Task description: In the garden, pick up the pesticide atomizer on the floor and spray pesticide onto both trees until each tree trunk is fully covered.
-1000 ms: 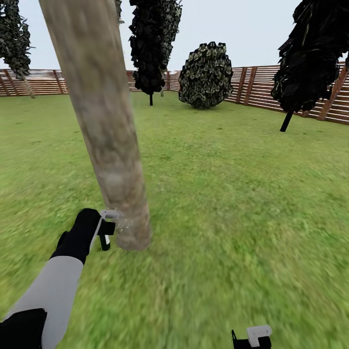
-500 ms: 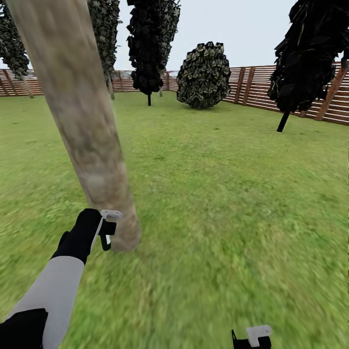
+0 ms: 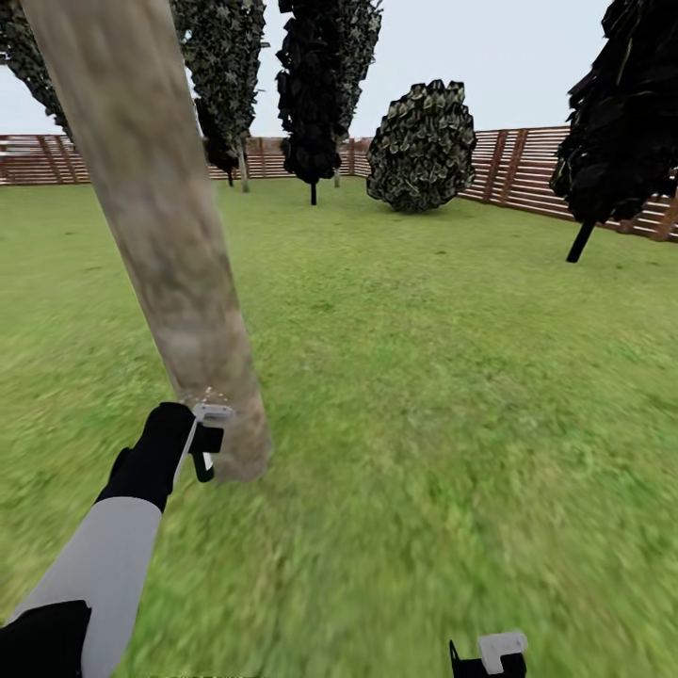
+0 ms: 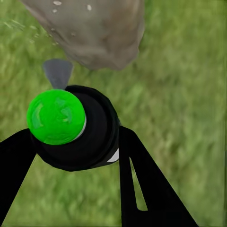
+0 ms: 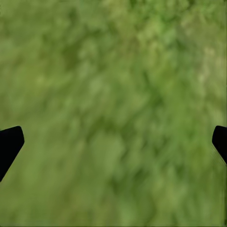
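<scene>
L jaws clamped on atomizer (image 4: pixel 75 130) beside tree trunk (image 3: pixel 169 235) base, R jaws apart over grass (image 5: pixel 113 94)

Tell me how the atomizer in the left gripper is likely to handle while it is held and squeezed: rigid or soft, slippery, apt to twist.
The pesticide atomizer looks like a rigid rounded body, so it probably won't deform between the left gripper fingers. Its smooth, round dark shell may let it rotate or slip in the grip. It seems small beside the tree trunk, so it is likely light.
</scene>
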Robot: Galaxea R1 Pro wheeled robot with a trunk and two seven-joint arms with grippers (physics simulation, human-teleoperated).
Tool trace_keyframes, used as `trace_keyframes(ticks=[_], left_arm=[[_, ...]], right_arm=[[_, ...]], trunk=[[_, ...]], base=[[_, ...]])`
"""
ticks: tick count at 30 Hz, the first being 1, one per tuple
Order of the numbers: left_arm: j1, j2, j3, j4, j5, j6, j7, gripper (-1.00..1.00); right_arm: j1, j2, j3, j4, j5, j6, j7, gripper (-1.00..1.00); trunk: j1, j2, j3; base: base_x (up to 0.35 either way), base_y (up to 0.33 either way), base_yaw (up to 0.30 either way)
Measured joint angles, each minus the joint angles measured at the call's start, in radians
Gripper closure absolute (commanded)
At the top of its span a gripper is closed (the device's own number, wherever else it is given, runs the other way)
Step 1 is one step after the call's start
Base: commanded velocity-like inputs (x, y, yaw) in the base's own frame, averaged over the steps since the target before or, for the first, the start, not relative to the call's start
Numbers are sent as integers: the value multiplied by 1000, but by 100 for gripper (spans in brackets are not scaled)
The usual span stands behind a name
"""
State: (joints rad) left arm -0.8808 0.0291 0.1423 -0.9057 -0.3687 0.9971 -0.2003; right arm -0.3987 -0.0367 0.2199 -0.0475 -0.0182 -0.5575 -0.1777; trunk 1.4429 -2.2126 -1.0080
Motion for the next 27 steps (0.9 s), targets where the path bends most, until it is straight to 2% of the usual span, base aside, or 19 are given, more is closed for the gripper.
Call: trace_keyframes(ticks=[7, 19, 22, 27], left_arm=[[5, -2, 0, -2, 2, 0, 0, 100], [10, -1, -1, 0, -1, 1, 1, 100], [10, 3, 1, 0, -2, 1, 1, 100], [16, 54, 2, 15, -7, -2, 6, 100]], right_arm=[[0, 0, 0, 0, 0, 0, 0, -100], [0, 0, -1, 0, 0, -2, 0, -100], [0, 0, -1, 0, 0, -2, 0, -100], [0, 0, 0, 0, 0, 0, 0, -100]], trunk=[[0, 0, 0], [0, 0, 0], [0, 0, 0], [0, 0, 0]], base=[[153, -259, 262], [33, -269, 13], [-9, -252, 203], [42, -58, 274]])
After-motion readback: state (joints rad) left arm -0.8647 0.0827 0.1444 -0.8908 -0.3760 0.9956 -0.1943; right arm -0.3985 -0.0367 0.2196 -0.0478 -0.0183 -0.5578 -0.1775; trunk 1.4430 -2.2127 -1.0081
